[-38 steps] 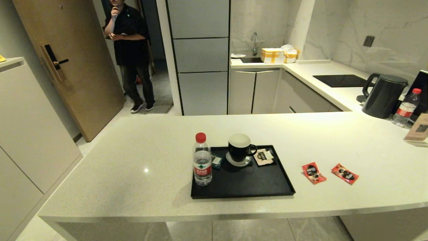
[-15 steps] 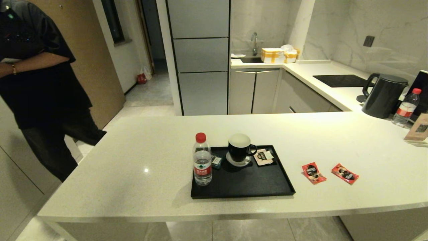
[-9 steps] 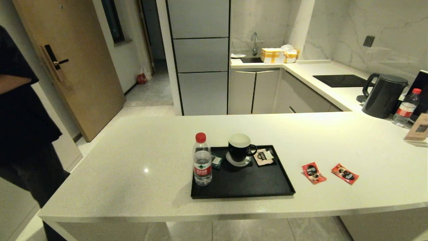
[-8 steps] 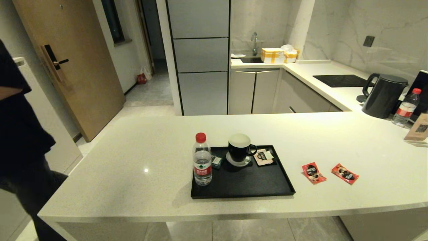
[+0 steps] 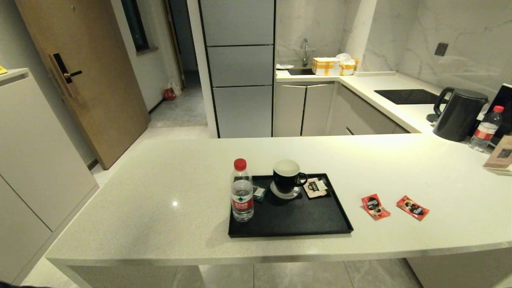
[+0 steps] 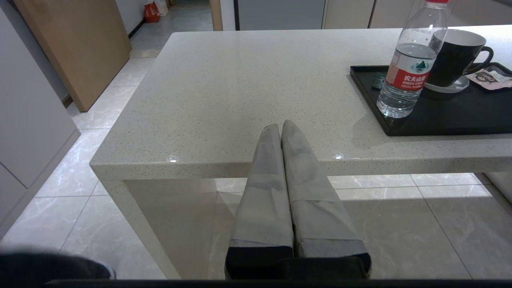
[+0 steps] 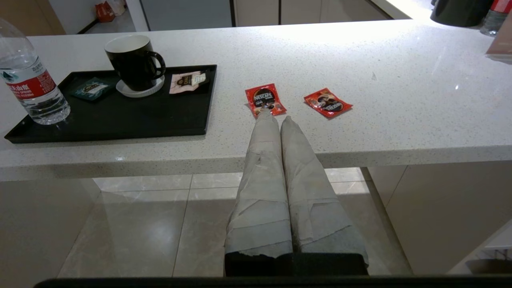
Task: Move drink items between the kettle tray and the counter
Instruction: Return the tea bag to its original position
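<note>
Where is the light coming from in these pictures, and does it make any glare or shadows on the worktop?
Head view: the counter glows brightest along its far edge, with a small glare dot at left; the water bottle throws a soft shadow toward the camera. Right wrist view: strong glare washes the far counter; the red sachets stay readable. Left wrist view: small glints on the counter's near edge.

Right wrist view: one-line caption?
Shut right gripper short of counter; two red sachets beside black tray.

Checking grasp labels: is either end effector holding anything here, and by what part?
Nothing is held. The left end effector and right end effector are both shut and empty, short of the counter; both red sachets lie on it.
</note>
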You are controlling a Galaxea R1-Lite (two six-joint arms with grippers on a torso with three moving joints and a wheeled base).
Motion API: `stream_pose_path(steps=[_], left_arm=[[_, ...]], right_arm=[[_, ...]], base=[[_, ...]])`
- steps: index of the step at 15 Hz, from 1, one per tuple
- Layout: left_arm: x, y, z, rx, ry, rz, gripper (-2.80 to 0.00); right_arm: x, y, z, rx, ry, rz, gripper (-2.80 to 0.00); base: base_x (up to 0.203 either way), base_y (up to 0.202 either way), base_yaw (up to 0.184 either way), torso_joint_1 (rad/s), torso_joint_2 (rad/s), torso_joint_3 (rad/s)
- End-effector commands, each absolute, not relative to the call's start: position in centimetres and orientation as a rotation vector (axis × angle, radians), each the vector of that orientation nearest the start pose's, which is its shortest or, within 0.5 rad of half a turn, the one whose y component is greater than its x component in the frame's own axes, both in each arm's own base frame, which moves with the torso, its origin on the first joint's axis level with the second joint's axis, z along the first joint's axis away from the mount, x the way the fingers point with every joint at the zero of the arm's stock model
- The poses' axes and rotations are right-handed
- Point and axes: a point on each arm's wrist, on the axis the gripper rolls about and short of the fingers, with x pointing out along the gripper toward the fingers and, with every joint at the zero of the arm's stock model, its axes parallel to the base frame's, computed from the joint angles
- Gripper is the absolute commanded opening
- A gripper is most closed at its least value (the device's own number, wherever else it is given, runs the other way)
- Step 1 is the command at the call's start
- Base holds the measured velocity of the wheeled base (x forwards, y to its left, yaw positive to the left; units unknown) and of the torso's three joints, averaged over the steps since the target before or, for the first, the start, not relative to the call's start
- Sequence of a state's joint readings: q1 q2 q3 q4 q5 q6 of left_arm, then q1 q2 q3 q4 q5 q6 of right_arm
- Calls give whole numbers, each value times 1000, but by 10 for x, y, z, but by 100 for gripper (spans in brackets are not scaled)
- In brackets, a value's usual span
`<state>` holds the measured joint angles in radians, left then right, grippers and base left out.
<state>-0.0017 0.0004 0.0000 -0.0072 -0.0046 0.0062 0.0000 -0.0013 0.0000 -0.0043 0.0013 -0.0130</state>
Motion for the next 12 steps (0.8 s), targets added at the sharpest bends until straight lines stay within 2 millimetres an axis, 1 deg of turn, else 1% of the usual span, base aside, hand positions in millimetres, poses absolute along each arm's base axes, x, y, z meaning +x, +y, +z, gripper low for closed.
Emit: stream_pose_path(steps=[1,12], left_arm=[[-23,0,76,6,-8,-6,-280],[-23,0,76,6,-8,-6,-280]], right_arm=[[-23,0,76,-14,-5,2,-280],[-23,0,76,-14,-5,2,-280]], base=[[0,0,0,0,0,0],[0,0,0,0,0,0]])
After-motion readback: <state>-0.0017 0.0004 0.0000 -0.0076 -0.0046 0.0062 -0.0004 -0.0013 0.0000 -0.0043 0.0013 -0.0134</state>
